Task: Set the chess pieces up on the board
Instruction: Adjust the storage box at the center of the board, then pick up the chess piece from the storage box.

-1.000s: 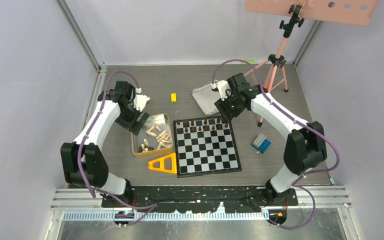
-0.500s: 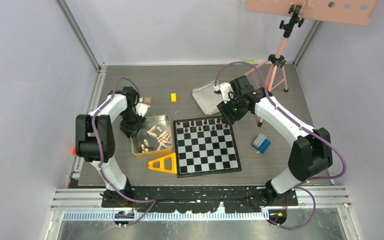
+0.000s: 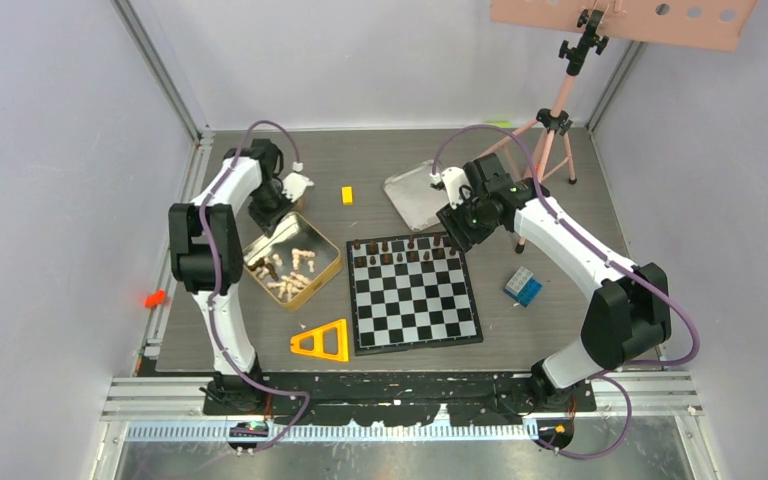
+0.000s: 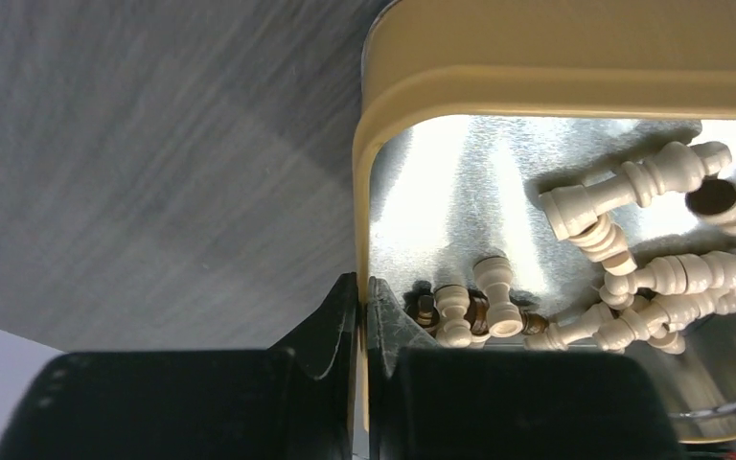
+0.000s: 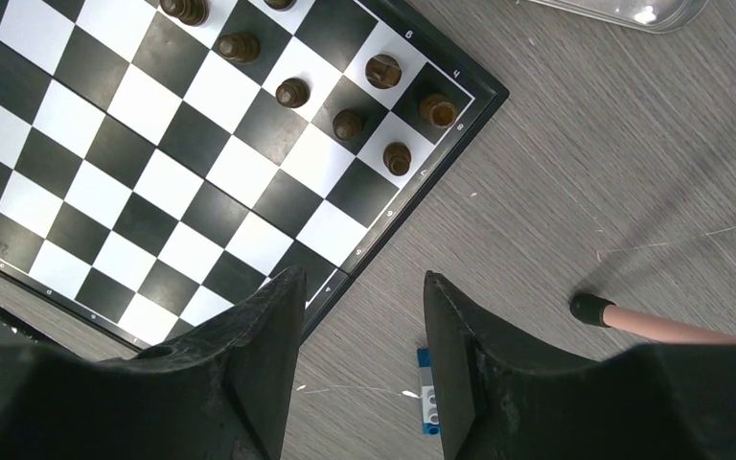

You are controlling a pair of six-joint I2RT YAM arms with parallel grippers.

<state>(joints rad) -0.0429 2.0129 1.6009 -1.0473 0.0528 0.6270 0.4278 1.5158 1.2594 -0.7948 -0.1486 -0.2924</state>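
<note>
The board [image 3: 420, 310] lies mid-table with dark chess pieces [image 3: 400, 252] along its two far rows. Left of it, the gold tin [image 3: 332, 258] sits turned at an angle, holding pale chess pieces [image 4: 632, 187] and a few dark ones [image 4: 479, 311] lying loose. My left gripper [image 4: 362, 292] is shut on the tin's side wall [image 4: 359, 211], one finger inside and one outside. It grips the tin's far left side. My right gripper [image 5: 364, 287] hangs open and empty above the board's far right corner [image 5: 412, 153], near the dark pieces [image 5: 350, 123].
An orange triangle frame [image 3: 324, 341] lies by the board's near left corner. A yellow block [image 3: 347, 195] and a silver tin lid [image 3: 410, 195] lie behind the board. A blue brick [image 3: 523, 286] sits to its right, a tripod [image 3: 550, 120] at the back right.
My left gripper closed onto the tin's wall. The left arm swung toward the far side, and the tin turned with it. My right gripper barely moved.
</note>
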